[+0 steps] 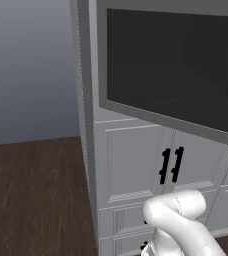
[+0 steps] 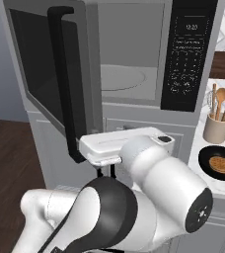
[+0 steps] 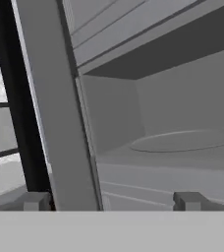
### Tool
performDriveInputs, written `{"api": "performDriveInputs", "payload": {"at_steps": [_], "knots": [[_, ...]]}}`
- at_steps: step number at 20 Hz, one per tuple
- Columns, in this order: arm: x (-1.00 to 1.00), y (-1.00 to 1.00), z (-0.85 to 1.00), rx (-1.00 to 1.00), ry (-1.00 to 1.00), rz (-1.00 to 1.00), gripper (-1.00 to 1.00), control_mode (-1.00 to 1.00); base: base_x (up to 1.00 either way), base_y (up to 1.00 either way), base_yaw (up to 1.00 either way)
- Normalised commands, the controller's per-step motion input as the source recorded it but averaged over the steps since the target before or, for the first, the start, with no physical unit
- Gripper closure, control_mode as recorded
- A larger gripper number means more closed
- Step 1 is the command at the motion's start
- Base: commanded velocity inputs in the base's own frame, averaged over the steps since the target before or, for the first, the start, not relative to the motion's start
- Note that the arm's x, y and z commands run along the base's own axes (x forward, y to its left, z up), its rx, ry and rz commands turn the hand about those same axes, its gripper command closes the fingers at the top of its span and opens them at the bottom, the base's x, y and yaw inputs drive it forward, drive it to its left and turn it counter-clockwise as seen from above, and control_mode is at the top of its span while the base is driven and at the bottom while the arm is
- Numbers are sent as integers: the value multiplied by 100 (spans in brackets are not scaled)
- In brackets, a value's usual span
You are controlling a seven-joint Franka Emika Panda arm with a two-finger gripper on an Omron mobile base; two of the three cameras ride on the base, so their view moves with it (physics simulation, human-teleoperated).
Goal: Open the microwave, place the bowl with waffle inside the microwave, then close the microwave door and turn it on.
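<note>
**Door swung wide, bowl waiting on the counter**

Dark wood flooring (image 1: 31, 195) and a plain grey wall are seen behind a tall white cabinet column (image 1: 131, 160), into which the microwave (image 2: 134, 54) is built. Its light grey cavity is exposed, with a round turntable (image 2: 122, 78) lying flat on the cavity floor and a dark keypad panel (image 2: 188, 54) at three o'clock of the opening.

The microwave door (image 2: 40, 69) is held well open, swung out toward nine o'clock, its long black handle bar (image 2: 67, 84) running top to bottom on the free edge. The door is judged stiff, hinged and fairly heavy; a push on the frame near the handle side would give the best leverage for closing.

In the hand view the gripper (image 3: 113, 201) is seen with its tips spread wide apart. The door's edge stands between the tips, nearer the left one; whether it is touched cannot be told.

The bowl (image 2: 219, 164) is found on the pale counter (image 2: 203, 141) at four o'clock of the microwave, well apart from the hand, with the waffle (image 2: 220, 164) lying flat inside. It is judged light, rigid and probably slick; being shallow, it is best taken by one side of the rim and kept level, so the waffle is not tipped out. Just beyond it, at twelve o'clock, a utensil crock (image 2: 217, 129) stands close enough to be bumped.
</note>
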Motion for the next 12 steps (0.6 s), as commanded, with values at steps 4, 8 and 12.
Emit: {"api": "performDriveInputs", "payload": {"at_steps": [4,8,12], "knots": [[40,0,0,3,0,31,-100,-100,0,0,0],[21,0,0,3,0,30,-100,-100,0,0,0],[0,0,0,3,0,27,-100,-100,0,0,0]]}}
